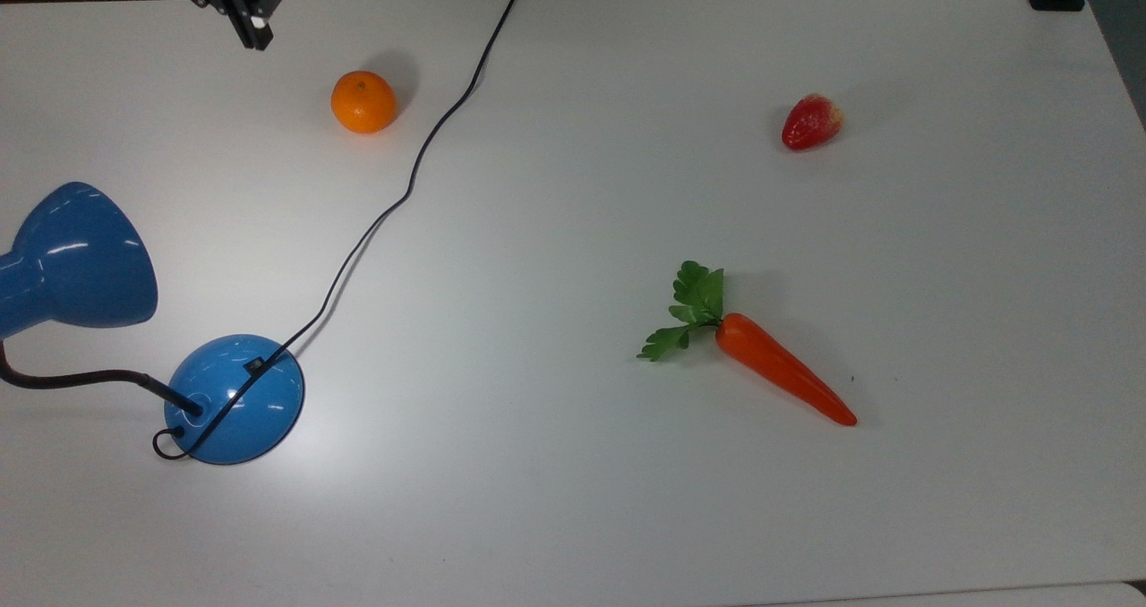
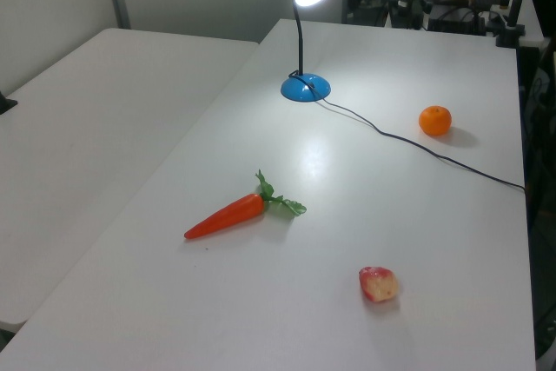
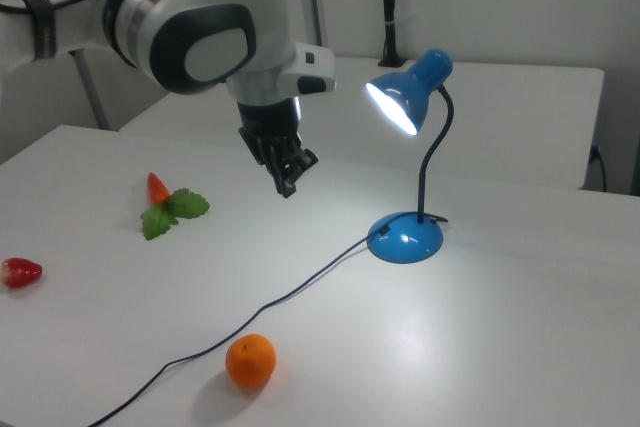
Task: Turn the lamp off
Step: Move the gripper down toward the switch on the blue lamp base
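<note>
Robotics lab: white worktables, robot arm, background equipment.

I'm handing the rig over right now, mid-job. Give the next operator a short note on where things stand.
Pincer: fingers together, holding nothing, in the air above the table, apart from the lamp.
Lamp: lit, shade glowing; blue base near the top view's lower left, small black switch on the dome, cord trailing to the table's far edge.
Also on the table: orange, strawberry, carrot, none touching the lamp.
Done: nothing on the lamp yet.
Left: bring the pincer to the base and press the switch.
</note>
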